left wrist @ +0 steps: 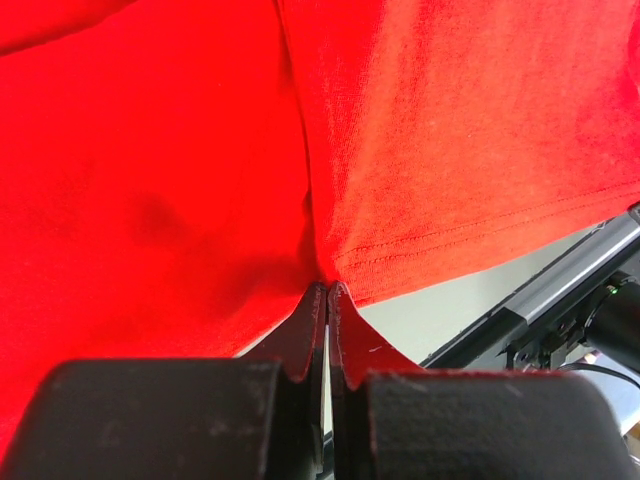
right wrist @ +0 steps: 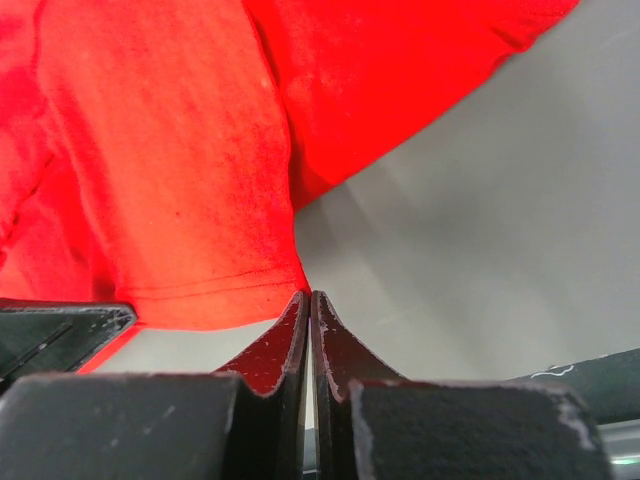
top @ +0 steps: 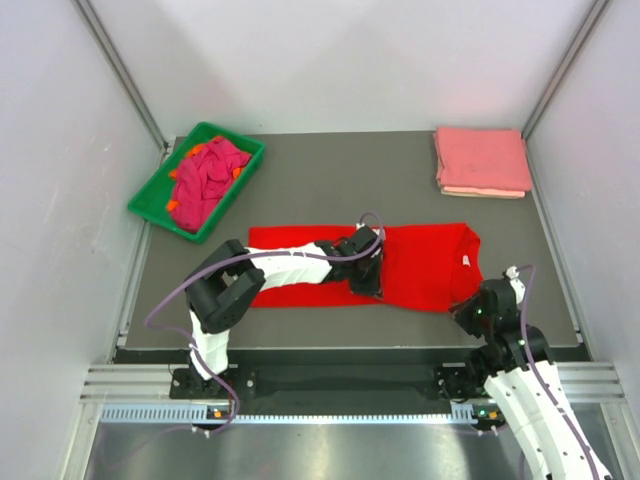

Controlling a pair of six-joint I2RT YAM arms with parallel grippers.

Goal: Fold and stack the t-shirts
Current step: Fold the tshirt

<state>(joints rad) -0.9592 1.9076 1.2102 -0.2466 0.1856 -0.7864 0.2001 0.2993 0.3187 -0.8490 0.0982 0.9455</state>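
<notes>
Right up close, my left gripper (left wrist: 327, 288) has its black fingers pressed together, with a fold of the red t-shirt (top: 420, 265) pinched at the tips, just above the stitched hem. My right gripper (right wrist: 310, 296) is closed tight too, and the corner of the hem is nipped at its very tips, the cloth raised off the grey table (top: 330, 190). From above, the red t-shirt lies stretched sideways across the table's near half. My left arm reaches over its middle and my right works its near right edge. At the far right sits a folded salmon stack (top: 480, 160). At the far left, the green tray (top: 150, 205) holds a crumpled magenta t-shirt (top: 205, 175).
</notes>
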